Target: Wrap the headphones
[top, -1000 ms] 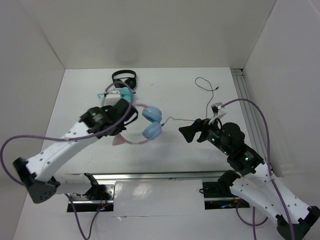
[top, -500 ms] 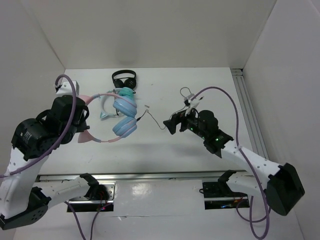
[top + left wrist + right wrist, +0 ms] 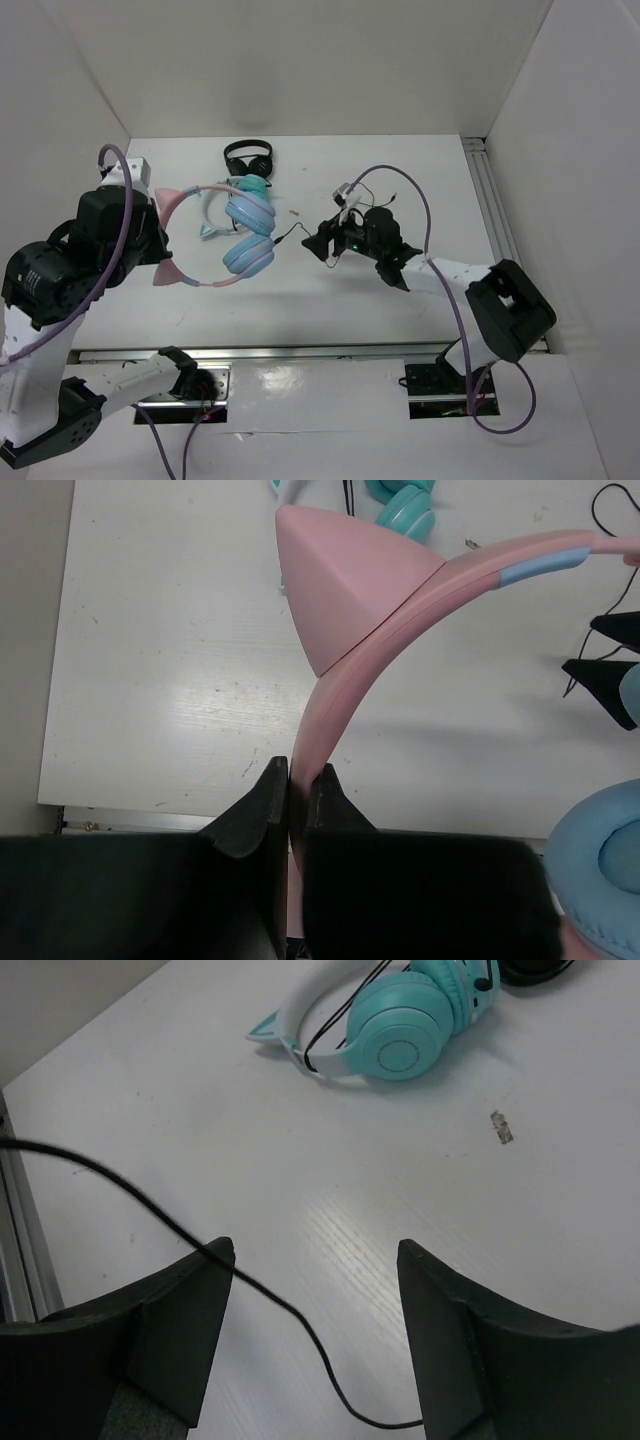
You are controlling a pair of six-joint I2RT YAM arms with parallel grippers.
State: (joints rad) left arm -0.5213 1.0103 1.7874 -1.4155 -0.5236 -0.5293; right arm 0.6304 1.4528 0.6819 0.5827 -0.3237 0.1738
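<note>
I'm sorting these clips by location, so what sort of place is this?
Probably a robotics lab test cell, not a home: a white table boxed in by plain white walls, a left arm and right arm based along a metal rail, with the headphones as props.

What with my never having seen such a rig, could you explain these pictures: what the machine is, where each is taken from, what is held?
Two robot arms are bolted at the near edge of a white table. The overhead picture comes from a fixed camera above and behind them; the other two come from a camera on each wrist. The left gripper is shut on the band of the pink cat-ear headphones with light blue cups. The right gripper is open, with their thin black cable running between its fingers. On the table lie white-band teal cat-ear headphones and a small black pair.
</note>
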